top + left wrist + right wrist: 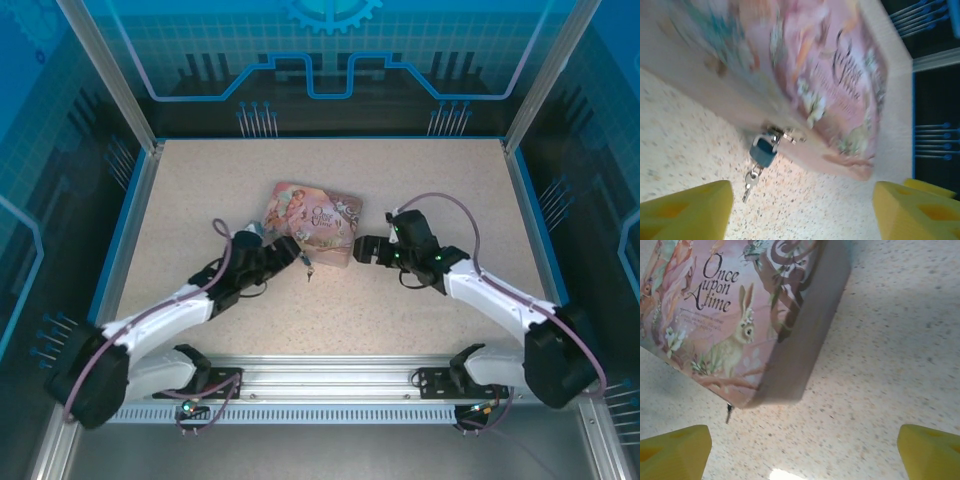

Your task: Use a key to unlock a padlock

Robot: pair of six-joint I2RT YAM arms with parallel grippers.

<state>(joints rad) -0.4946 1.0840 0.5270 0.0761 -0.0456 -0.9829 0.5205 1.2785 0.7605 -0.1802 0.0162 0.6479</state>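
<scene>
Top external: speckled beige table (420,300) inside blue-lit walls (330,60). A pink tin (318,222) lies mid-table, with the left gripper (290,252) and right gripper (358,250) at its near corners.
Left wrist: yellow fingers (695,210) spread wide and empty. The padlock (763,151) hangs from the tin's near side, the key (749,184) dangling below it.
Right wrist: fingers (675,452) spread wide and empty, with the tin's corner just ahead.

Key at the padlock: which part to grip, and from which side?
Likely the free end of the key, which sticks out below the padlock onto the bare table. Come from the open table side, since the pink tin walls off the other. It's thin and lies low, so pinch across its width.
</scene>
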